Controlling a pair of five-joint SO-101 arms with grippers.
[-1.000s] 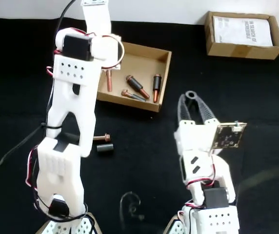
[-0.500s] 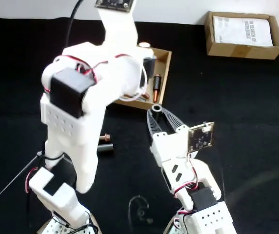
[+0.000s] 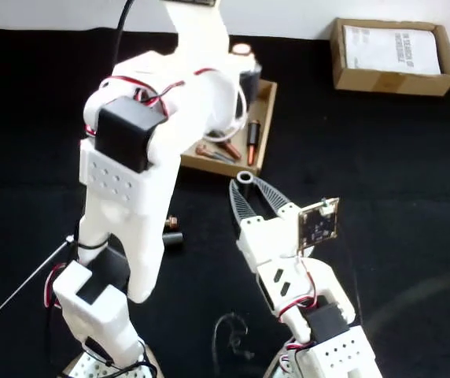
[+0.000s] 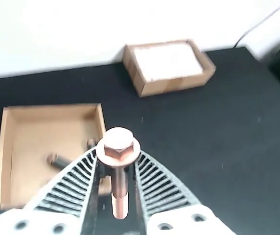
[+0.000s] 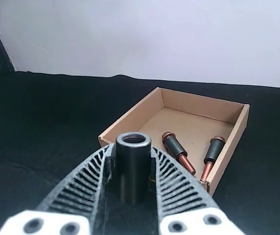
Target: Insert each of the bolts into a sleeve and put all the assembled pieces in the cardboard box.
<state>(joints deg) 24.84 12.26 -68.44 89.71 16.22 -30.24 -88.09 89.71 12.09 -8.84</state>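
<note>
- Left wrist view: the left claw (image 4: 116, 157) is pinching a copper bolt (image 4: 120, 181) between its ribbed fingers; the hexagonal head sits at the fingertip end and the shank runs back between the fingers towards the wrist.
- Below and beyond this claw the cardboard box (image 4: 52, 108) lies open side up on the black worktop (image 4: 218, 147); assembled pieces (image 4: 57, 160) show inside it, partly hidden by a finger; a second box (image 4: 167, 66) holding a white sheet stands farther out past the tips, well apart.
- Right wrist view: the right claw (image 5: 133, 151) is pinching a black sleeve (image 5: 133, 171) lengthwise, its open bore at the fingertip end.
- Ahead of the right claw's tips, not touching them, sits the cardboard box (image 5: 198, 100); two assembled pieces (image 5: 178, 149) lie side by side on its floor, their copper shank ends pointing back towards the claw.
- High view: the left claw (image 3: 244, 63) is raised over the far corner of the cardboard box (image 3: 269, 110), with the bolt (image 3: 242, 50) head uppermost; the right claw (image 3: 245, 189) hangs just on the near side of that box, the sleeve (image 3: 245, 178) at its tips.
- A loose bolt (image 3: 171, 223) and a loose sleeve (image 3: 172, 239) lie just beside each other on the worktop, off to the right claw's left and back from its tips, partly hidden by the left arm (image 3: 123, 197).
</note>
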